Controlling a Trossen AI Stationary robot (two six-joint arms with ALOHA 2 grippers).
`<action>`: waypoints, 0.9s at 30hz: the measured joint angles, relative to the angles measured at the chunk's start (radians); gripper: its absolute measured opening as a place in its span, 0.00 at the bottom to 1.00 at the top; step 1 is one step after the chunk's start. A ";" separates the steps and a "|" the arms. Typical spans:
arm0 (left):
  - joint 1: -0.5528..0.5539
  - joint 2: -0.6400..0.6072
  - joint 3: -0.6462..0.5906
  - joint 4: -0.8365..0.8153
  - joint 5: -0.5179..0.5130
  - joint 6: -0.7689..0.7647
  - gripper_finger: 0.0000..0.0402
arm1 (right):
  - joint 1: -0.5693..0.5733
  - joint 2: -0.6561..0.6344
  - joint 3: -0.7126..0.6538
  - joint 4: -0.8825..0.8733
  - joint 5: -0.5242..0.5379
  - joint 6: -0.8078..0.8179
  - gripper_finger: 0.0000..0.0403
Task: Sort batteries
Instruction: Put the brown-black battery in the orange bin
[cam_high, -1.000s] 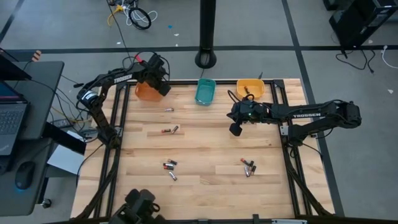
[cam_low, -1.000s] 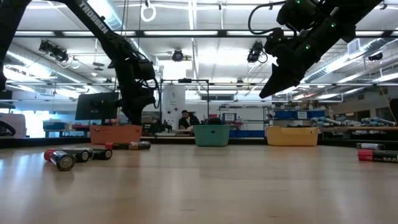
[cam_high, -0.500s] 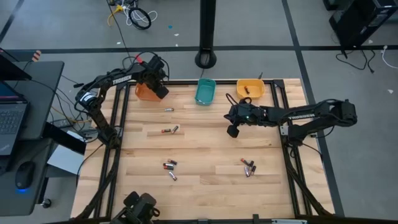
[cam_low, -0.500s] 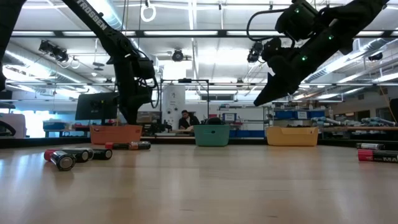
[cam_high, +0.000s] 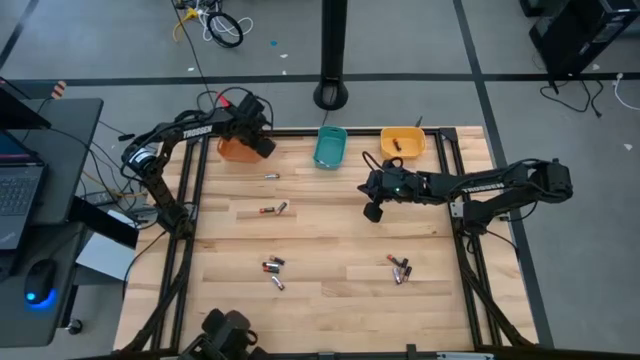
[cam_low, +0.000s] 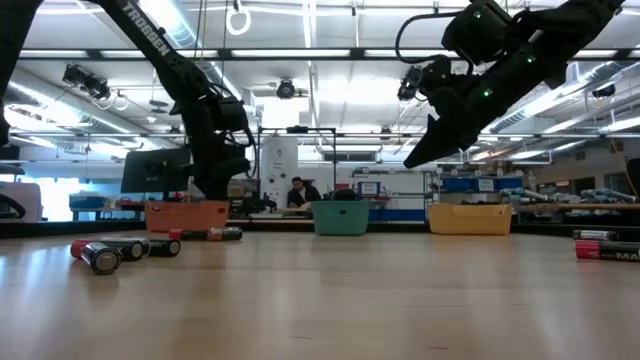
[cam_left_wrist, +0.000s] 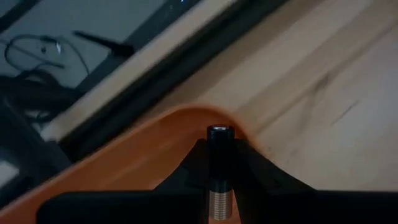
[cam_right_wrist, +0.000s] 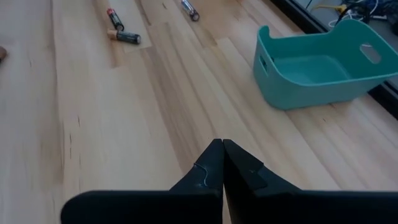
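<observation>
While a black-and-silver cell (cam_left_wrist: 219, 163) is pinched upright between the fingers of the left claw (cam_high: 262, 146), right over the rim of the orange bin (cam_high: 235, 150) at the desk's far left corner, the drop is judged to be the weak point. The cell is seen in the left wrist view directly above the bin's edge, so a release from here could let it strike the rim and bounce onto the desk (cam_high: 330, 235) or off it. The grip covers only part of the cell, so a slip or tilt is also possible if the arm is swung. The right claw (cam_high: 376, 212) is fully closed and holds nothing, hanging above the bare desk near the teal bin (cam_high: 329, 147); a pickup could be missed unless it is opened first. Other batteries lie loose: one (cam_high: 271, 176) near the orange bin, a pair (cam_high: 274, 209) at left centre, and clusters near the front left (cam_high: 274, 270) and front right (cam_high: 400, 268); any could be rolled away by a careless approach. One cell already lies in the yellow bin (cam_high: 403, 143).
</observation>
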 joint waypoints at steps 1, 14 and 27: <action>0.000 0.000 0.000 0.020 0.012 -0.009 0.11 | 0.000 0.000 0.000 -0.006 0.001 0.004 0.03; -0.002 0.000 0.000 0.041 0.039 0.030 0.11 | -0.003 0.000 0.000 -0.015 0.005 0.021 0.03; -0.002 -0.172 -0.002 0.102 0.010 0.034 0.11 | -0.003 -0.001 0.000 -0.028 0.007 0.018 0.03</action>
